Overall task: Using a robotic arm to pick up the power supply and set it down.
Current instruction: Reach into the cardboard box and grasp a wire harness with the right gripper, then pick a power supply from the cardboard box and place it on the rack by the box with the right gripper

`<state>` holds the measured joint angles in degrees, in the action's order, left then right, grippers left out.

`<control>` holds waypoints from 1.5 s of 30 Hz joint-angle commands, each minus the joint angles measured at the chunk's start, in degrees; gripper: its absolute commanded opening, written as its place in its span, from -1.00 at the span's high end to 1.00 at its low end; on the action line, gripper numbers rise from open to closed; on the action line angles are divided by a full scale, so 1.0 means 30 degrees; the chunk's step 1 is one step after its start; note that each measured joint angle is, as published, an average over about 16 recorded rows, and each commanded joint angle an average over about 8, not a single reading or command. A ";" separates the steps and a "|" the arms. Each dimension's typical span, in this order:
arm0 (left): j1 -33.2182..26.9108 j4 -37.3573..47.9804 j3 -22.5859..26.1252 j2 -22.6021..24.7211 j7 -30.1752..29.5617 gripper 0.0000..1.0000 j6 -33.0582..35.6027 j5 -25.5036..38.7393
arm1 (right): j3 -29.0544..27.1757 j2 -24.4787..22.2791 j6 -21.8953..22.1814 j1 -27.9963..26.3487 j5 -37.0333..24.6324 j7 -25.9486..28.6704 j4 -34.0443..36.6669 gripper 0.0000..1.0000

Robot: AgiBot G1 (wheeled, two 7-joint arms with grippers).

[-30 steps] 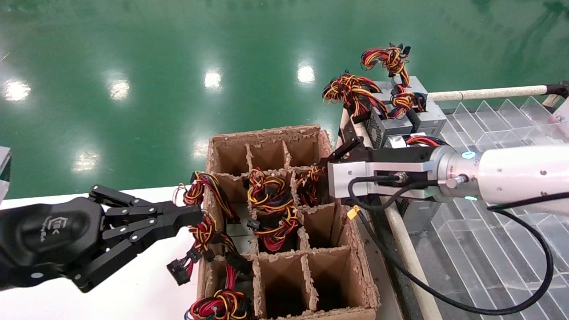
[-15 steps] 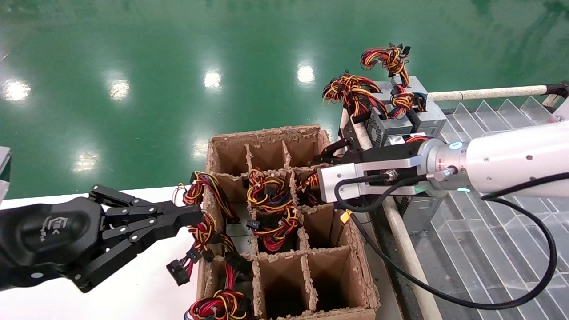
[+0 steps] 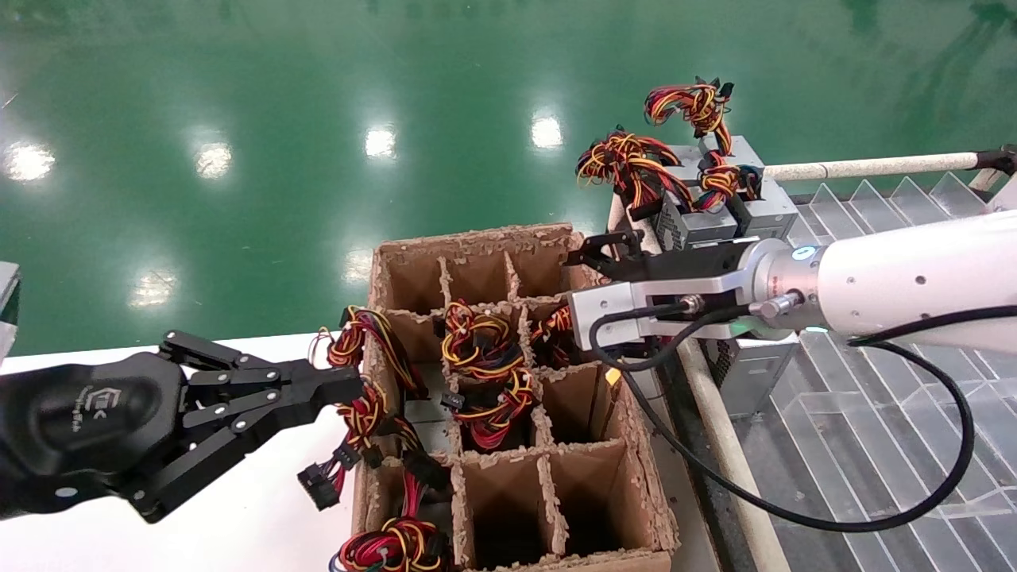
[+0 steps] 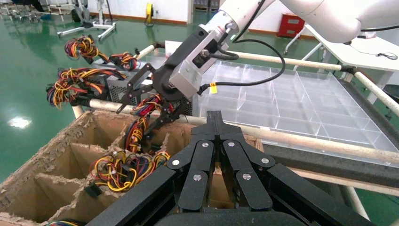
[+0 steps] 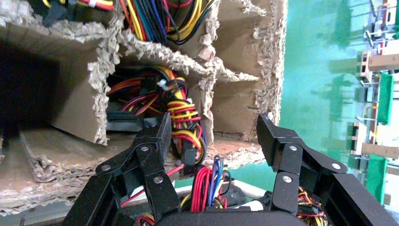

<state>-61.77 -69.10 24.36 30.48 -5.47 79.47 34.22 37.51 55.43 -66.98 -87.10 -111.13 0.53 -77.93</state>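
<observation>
two grippers are showing: the right gripper [image 3: 597, 256] is hanging wide-jawed over the divided carton [image 3: 628, 445], lining up on the power supply [image 5: 160, 101] sunk in a cell, while the left gripper [image 3: 338, 389], jaws pressed together, is idling beside the carton.

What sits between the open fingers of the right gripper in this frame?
In the right wrist view, a bundle of red, yellow and black wires rises from a box cell between the right gripper fingers, which are spread and not yet closed.

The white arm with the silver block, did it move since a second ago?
Yes. The robotic arm swung its right pincer toward the far end of the cardboard box, staying level; the silver block sits nearer the box's far corner.
</observation>
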 commanded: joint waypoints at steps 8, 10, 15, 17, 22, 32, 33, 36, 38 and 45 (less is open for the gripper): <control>0.0000 0.0000 0.0000 0.0000 0.0000 1.00 0.0000 0.0000 | 0.0150 0.0079 0.0038 0.0046 -0.0323 -0.0062 0.0005 1.00; 0.0000 0.0000 0.0000 0.0000 0.0000 1.00 0.0000 0.0000 | 0.0193 0.0073 -0.0023 0.0050 -0.0352 -0.0090 0.0004 1.00; 0.0000 0.0000 0.0000 0.0000 0.0000 1.00 0.0000 0.0000 | 0.0263 0.0035 -0.0108 0.0054 -0.0385 -0.0263 0.0001 1.00; 0.0000 0.0000 0.0000 0.0000 0.0000 1.00 0.0000 0.0000 | 0.0279 0.0006 -0.0126 0.0054 -0.0383 -0.0364 0.0000 1.00; 0.0000 0.0000 0.0000 0.0000 0.0000 1.00 0.0000 0.0000 | 0.0308 -0.0087 -0.0189 0.0047 -0.0362 -0.0585 -0.0002 1.00; 0.0000 0.0000 0.0000 0.0000 0.0000 1.00 0.0000 0.0000 | 0.0237 -0.0264 -0.0298 0.0017 -0.0032 -0.0935 -0.0014 1.00; 0.0000 0.0000 0.0000 0.0000 0.0000 1.00 0.0000 0.0000 | 0.0184 -0.0289 -0.0282 0.0014 0.0083 -0.0959 -0.0016 1.00; 0.0000 0.0000 0.0000 0.0000 0.0000 1.00 0.0000 0.0000 | -0.0074 -0.0409 -0.0177 0.0013 0.0562 -0.0966 -0.0022 1.00; 0.0000 0.0000 0.0000 0.0000 0.0000 1.00 0.0000 0.0000 | -0.0320 -0.0533 -0.0079 0.0023 0.0982 -0.0898 -0.0025 1.00; 0.0000 0.0000 0.0000 0.0000 0.0000 1.00 0.0000 0.0000 | -0.1595 -0.1278 0.0074 0.0174 0.3288 0.0097 -0.0022 1.00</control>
<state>-61.77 -69.10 24.36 30.48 -5.47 79.47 34.22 32.63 51.48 -66.71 -86.62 -101.30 0.87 -77.99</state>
